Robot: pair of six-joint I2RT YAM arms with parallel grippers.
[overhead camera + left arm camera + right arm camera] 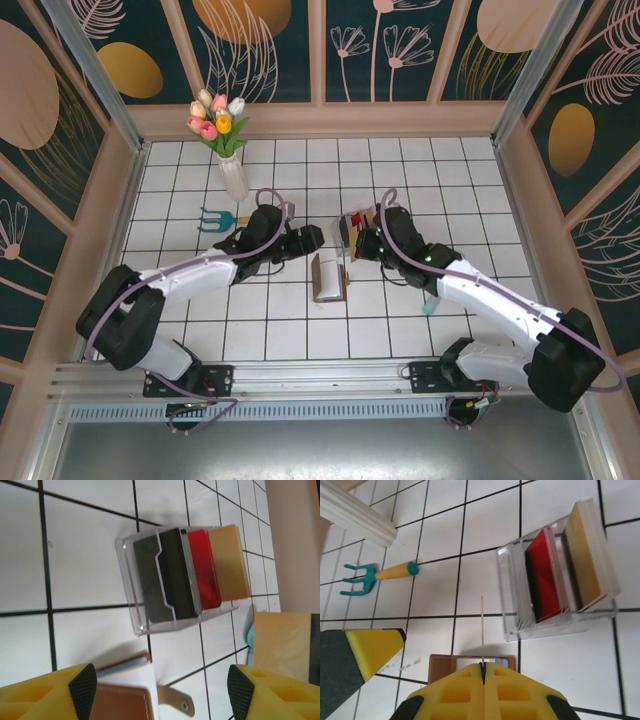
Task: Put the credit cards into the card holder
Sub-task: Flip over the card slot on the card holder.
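At the upper left of the overhead view you have a vase of tulips (232, 172) standing on the white tiled table (460, 190). A teal garden fork (212, 218) lies near it, just below.

Your left tool (161, 686) has its jaws wide apart with nothing between them. In its wrist view the brown card holder (122, 700) lies at the bottom edge, between the two black pads (82, 685). Its snap tab (176, 700) sticks out to the right, and the edge of a blue card (125, 662) shows along its top. Above it, mid-frame, the clear card rack (129, 595) holds credit cards (205, 570): black, red and tan, from left to right.

In the right wrist view your right tool (482, 666) is clamped tight on one thin credit card (481, 630), seen edge-on. The card holder shows just above the fingertips at the bottom of the frame, and the rack sits at the upper right.
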